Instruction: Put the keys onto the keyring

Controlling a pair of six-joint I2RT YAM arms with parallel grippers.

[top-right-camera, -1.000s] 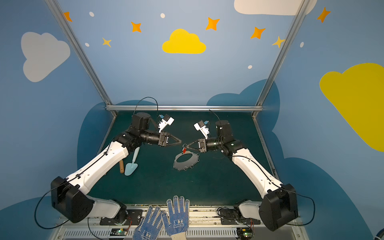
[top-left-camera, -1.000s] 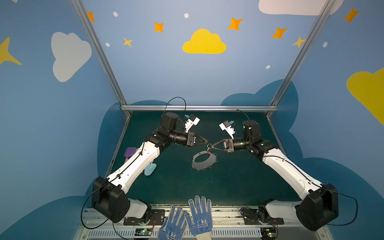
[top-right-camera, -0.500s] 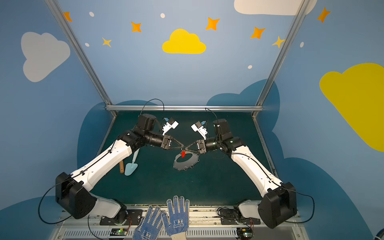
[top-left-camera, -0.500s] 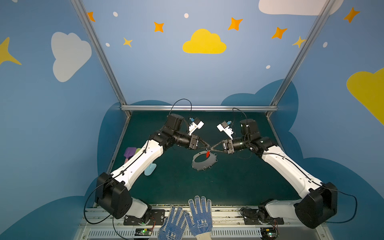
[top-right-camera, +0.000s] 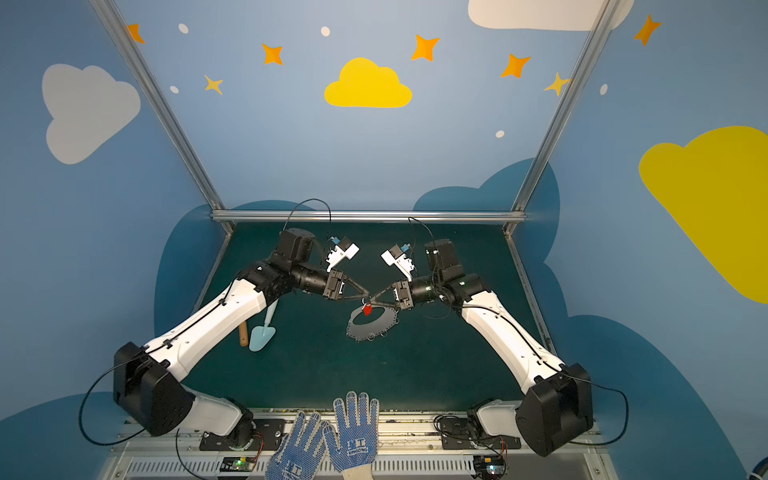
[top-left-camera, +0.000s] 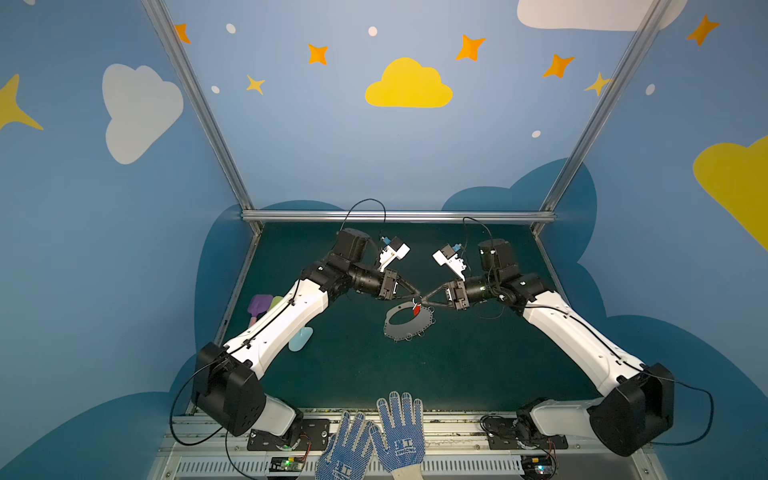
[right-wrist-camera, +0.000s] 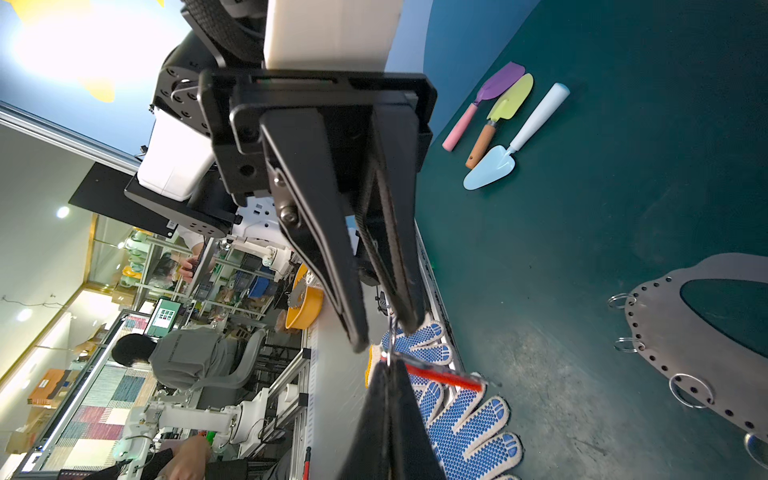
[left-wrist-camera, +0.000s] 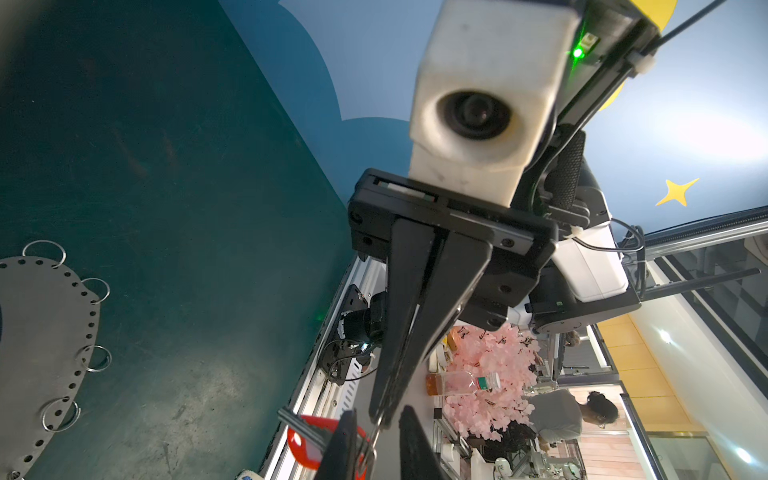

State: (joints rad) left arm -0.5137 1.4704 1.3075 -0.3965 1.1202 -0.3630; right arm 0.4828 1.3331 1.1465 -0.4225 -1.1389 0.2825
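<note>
The keys (top-right-camera: 367, 309), a silver key on a red tag (top-left-camera: 416, 309), hang above the far edge of the keyring (top-left-camera: 409, 331), a flat grey plate with small wire rings lying on the green mat. My right gripper (right-wrist-camera: 388, 370) is shut on the keys' small wire ring, with the red tag (right-wrist-camera: 440, 378) sticking out sideways. My left gripper (left-wrist-camera: 376, 440) meets it tip to tip. Its jaws stand a narrow gap apart around that wire ring, one finger (left-wrist-camera: 340, 449) against the red tag (left-wrist-camera: 305, 446). In both top views the two grippers (top-left-camera: 417, 297) (top-right-camera: 371, 298) touch mid-table.
Pastel toy shovels (right-wrist-camera: 492, 164) lie at the mat's left side, partly under my left arm (top-left-camera: 286, 320). A pair of blue dotted gloves (top-left-camera: 374, 440) rests on the front rail. Several wire rings line the plate's rim (left-wrist-camera: 93, 357).
My left gripper has swung right to meet the right gripper's tips, and its jaws have narrowed around the keys' ring. The right gripper has shifted slightly, still holding the keys.
</note>
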